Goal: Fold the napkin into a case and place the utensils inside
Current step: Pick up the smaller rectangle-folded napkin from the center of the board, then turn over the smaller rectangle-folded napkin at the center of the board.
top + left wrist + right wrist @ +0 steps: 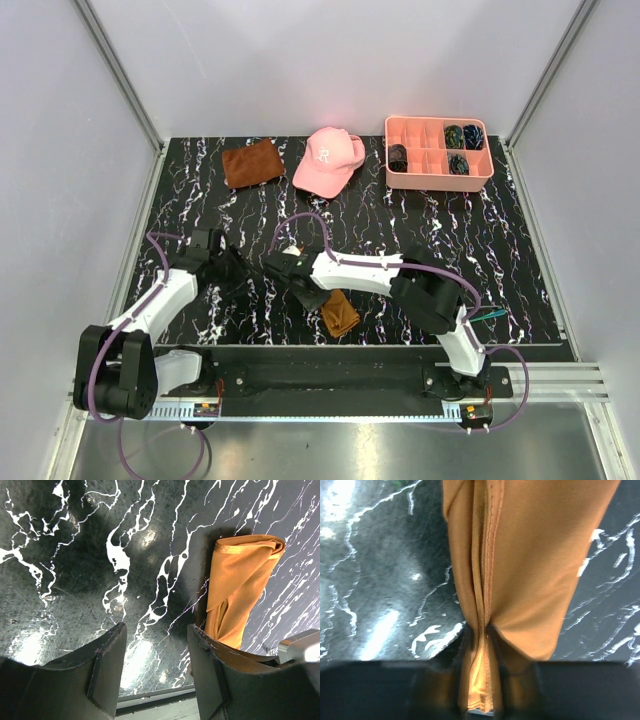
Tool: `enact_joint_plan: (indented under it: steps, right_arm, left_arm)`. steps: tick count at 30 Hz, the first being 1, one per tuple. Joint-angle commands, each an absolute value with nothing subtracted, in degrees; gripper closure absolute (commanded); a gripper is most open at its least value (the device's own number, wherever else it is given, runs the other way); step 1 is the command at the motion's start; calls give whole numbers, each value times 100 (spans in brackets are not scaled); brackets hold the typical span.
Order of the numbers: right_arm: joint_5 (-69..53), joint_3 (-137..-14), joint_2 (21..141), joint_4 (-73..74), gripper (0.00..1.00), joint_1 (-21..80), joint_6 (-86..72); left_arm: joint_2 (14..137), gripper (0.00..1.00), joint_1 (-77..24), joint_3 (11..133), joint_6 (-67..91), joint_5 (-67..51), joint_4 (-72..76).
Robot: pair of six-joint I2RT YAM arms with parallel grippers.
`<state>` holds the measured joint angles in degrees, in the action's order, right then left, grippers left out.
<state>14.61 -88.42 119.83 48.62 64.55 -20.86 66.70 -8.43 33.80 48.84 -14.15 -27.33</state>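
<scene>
The orange-brown napkin [338,313] lies bunched into a narrow folded strip near the table's front edge. My right gripper [312,296] is shut on the napkin's [530,555] hemmed edge, and the layers stand pinched between the jaws of that gripper [479,630]. My left gripper [236,270] hovers open to the left of the cloth. In the left wrist view the gripper [156,630] has only bare table between its fingers, and the napkin [245,580] lies just beyond the right finger. Thin greenish pieces [490,315], seemingly the utensils, lie at the front right by the right arm.
A smaller rust-brown cloth [251,162] and a pink cap [330,160] sit at the back. At the back right, a pink compartment tray [438,180] holds small dark items. White walls enclose the black marbled table [520,270].
</scene>
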Motion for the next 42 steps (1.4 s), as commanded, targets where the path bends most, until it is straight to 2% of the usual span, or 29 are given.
enact_joint_plan:
  steps: [1, 3, 6, 16, 29, 35, 40, 42]
  right_arm:
    - [1863, -9149, 12199, 5080, 95, 6495, -2197]
    - [1872, -9280, 12182, 5115, 100, 6495, -2197]
    - [1522, -9456, 12033, 5115, 100, 6495, -2162]
    - [-893, -9335, 11312, 4141, 100, 6390, -2487]
    - [-3620, -6963, 10828, 706, 100, 5406, -3550]
    - [-4218, -6277, 10863, -121, 100, 4879, -3621]
    - [-4745, -6100, 10837, -53, 100, 4343, -3183]
    - [-5078, -6169, 10933, 332, 89, 3869, -2911]
  left_arm:
    - [6495, 46, -738, 3287, 4720, -1573, -2619]
    - [6452, 46, -677, 3252, 4685, -1599, -2628]
    - [6373, 46, -642, 3208, 4606, -1643, -2637]
    - [5819, 46, -615, 3094, 4491, -1661, -2681]
    - [4720, 50, -615, 3190, 4579, -1117, -3366]
    - [4772, 49, -624, 3436, 4386, -1221, -3401]
    - [5123, 49, -633, 3594, 4193, -1485, -3278]
    - [5273, 48, -659, 3595, 4166, -1652, -3164]
